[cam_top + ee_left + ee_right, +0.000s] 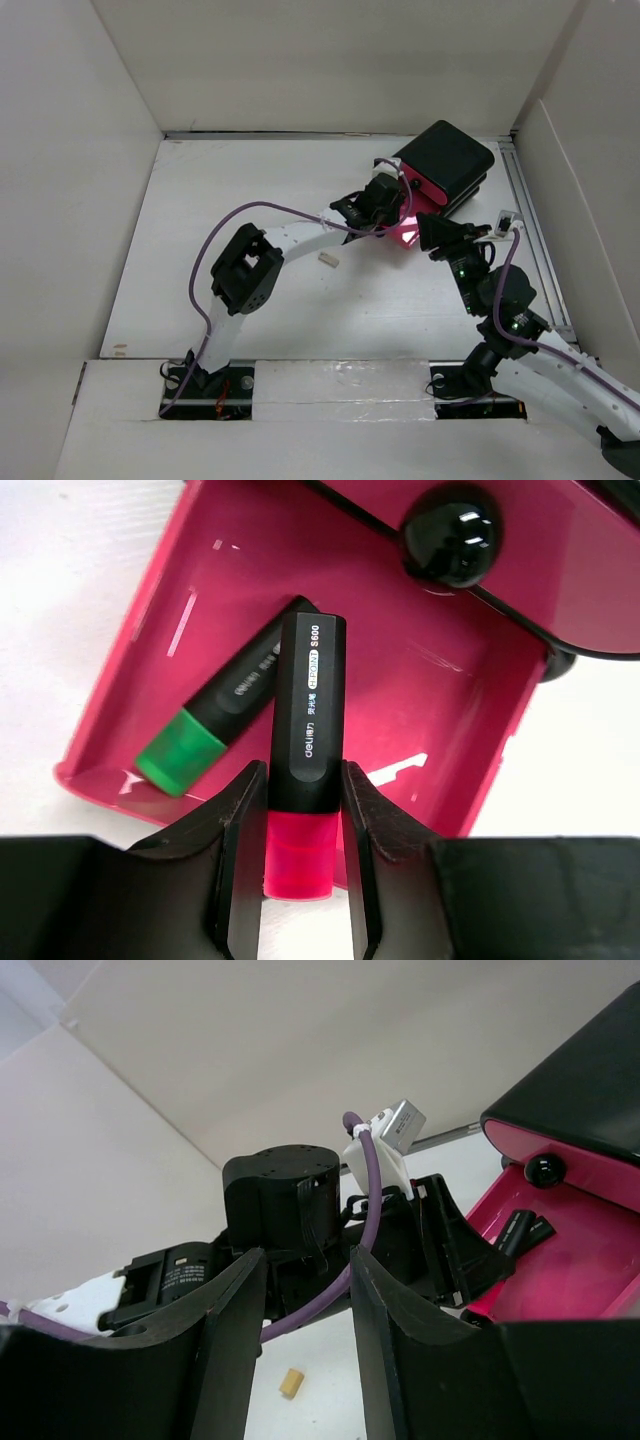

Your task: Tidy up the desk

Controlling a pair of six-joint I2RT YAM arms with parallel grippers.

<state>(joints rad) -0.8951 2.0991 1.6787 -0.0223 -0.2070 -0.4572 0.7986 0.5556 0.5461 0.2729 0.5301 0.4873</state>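
1 green highlighter (215,730) lay inside the open pink drawer (420,710); the left claw (302,780) clamped a pink highlighter (310,710) (tilted, nose over the drawer). The right claw (305,1270) hung partly open, empty, nearby. The white worktop (250,190) spread beneath, the drawer at its far right.

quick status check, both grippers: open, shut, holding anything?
Left gripper: shut on the pink-capped highlighter, at the open pink drawer.
Right gripper: open, nothing between its fingers.
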